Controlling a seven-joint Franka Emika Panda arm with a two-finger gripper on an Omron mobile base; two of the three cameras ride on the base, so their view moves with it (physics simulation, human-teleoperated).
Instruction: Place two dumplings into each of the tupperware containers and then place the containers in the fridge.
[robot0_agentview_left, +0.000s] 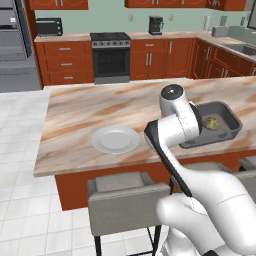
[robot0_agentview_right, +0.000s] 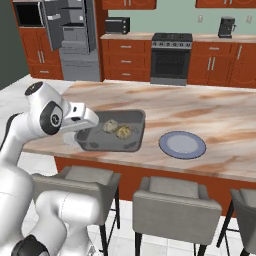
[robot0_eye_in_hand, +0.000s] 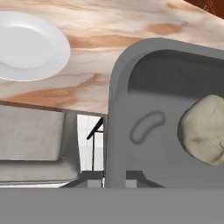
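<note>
A grey tupperware container is held up above the near edge of the island counter and holds two tan dumplings. My gripper is shut on the container's left rim. In the hand view that rim runs down to the bottom middle, one dumpling lies inside at the right, and the container's corner hangs out past the counter edge. From the left base view my arm covers part of the container, and a dumpling shows inside it. The fridge stands at the back left with its door open.
A round white plate lies on the island counter beside the container. Grey stools stand along the counter's near side. The stove and wooden cabinets line the back wall.
</note>
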